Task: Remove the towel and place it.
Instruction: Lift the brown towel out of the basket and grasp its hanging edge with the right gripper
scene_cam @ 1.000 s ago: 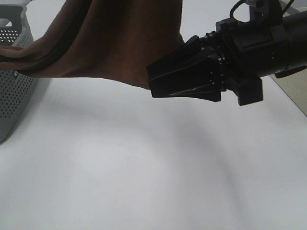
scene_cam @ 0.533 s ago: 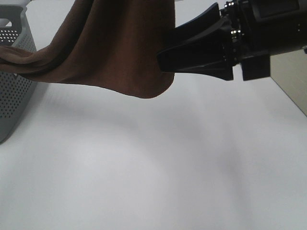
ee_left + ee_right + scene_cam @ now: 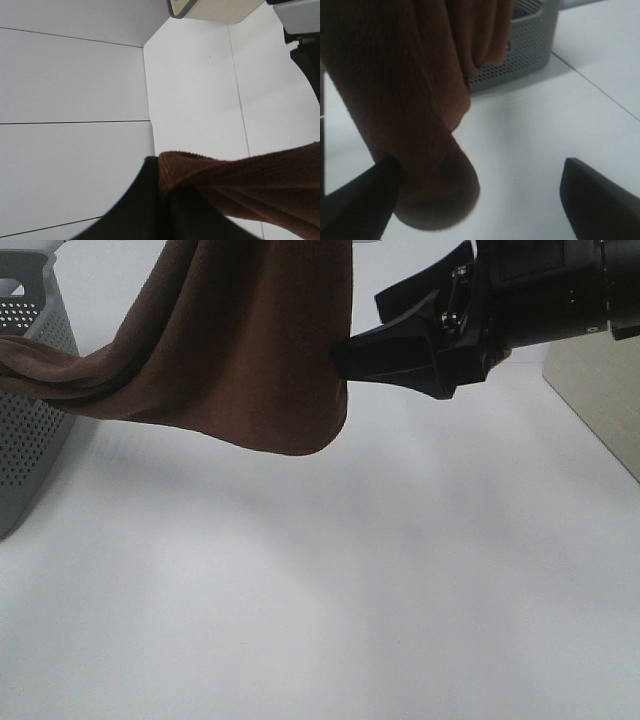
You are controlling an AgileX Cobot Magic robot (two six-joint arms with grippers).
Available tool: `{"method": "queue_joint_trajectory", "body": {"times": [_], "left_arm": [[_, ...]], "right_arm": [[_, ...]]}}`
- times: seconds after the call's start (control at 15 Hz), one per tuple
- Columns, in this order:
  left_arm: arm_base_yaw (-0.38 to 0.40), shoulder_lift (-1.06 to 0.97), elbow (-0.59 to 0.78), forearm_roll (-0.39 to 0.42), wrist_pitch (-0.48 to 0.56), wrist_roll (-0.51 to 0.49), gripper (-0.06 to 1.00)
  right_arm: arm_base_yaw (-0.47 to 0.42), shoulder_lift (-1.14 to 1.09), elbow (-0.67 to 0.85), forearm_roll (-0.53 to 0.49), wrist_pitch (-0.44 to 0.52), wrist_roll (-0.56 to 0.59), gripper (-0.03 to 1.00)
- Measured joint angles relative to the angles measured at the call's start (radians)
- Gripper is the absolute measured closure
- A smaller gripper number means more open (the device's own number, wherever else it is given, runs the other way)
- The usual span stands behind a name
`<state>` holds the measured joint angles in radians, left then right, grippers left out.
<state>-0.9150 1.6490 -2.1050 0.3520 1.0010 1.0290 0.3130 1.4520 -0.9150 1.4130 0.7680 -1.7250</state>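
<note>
Towel (image 3: pixel 240 350) hangs from left hand (image 3: pixel 155 210); right hand (image 3: pixel 362 328) spread beside it

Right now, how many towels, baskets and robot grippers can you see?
Brown towel: 1
Grey basket: 1
Black grippers: 2, the left gripper and the right gripper
Total: 4
</note>
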Motion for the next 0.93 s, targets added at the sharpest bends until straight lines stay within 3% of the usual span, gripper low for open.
{"method": "queue_joint_trajectory", "body": {"times": [0.13, 0.33, 0.73, 0.93], "left_arm": [[0.0, 0.0, 0.0, -0.001, -0.001, -0.001, 0.94], [0.0, 0.0, 0.0, -0.001, -0.012, -0.001, 0.94], [0.0, 0.0, 0.0, -0.001, -0.055, -0.02, 0.94], [0.0, 0.0, 0.0, 0.002, -0.048, -0.044, 0.94]], "right_arm": [[0.0, 0.063, -0.041, 0.064, 0.206, -0.037, 0.13], [0.001, 0.146, -0.054, 0.084, 0.403, -0.05, 0.13], [0.001, 0.165, -0.055, 0.035, 0.435, -0.05, 0.18], [0.001, 0.165, -0.055, 0.009, 0.337, -0.023, 0.32]]}}
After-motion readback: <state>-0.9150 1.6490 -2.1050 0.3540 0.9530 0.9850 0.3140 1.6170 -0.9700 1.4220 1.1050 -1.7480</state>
